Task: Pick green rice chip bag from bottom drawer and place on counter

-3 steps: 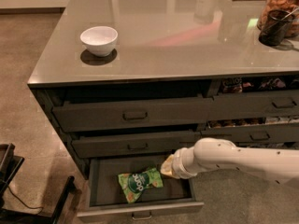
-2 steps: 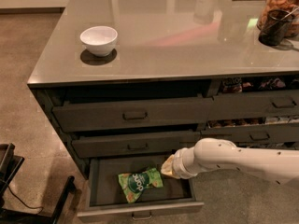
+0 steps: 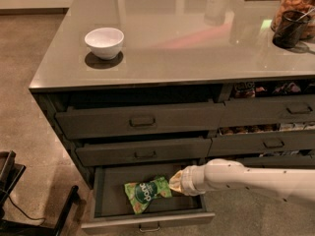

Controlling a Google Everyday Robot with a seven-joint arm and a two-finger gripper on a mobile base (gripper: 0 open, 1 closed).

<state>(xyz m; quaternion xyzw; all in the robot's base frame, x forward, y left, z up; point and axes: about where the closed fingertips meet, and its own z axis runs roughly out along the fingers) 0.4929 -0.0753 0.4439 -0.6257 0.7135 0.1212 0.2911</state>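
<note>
Jaws low in bottom drawer (image 3: 112,203), at right end of green rice chip bag (image 3: 145,193), grip unclear

Crinkly green rice chip bag (image 3: 146,193) flat in the open bottom drawer (image 3: 112,201), pincer (image 3: 173,182) just beside it

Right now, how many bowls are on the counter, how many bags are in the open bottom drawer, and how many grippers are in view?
Bowls: 1, the white bowl on the counter
Bags: 1, the green rice chip bag on the floor of the bottom drawer
Grippers: 1, the gripper, inside the bottom drawer at the bag's right end
Total: 3
</note>
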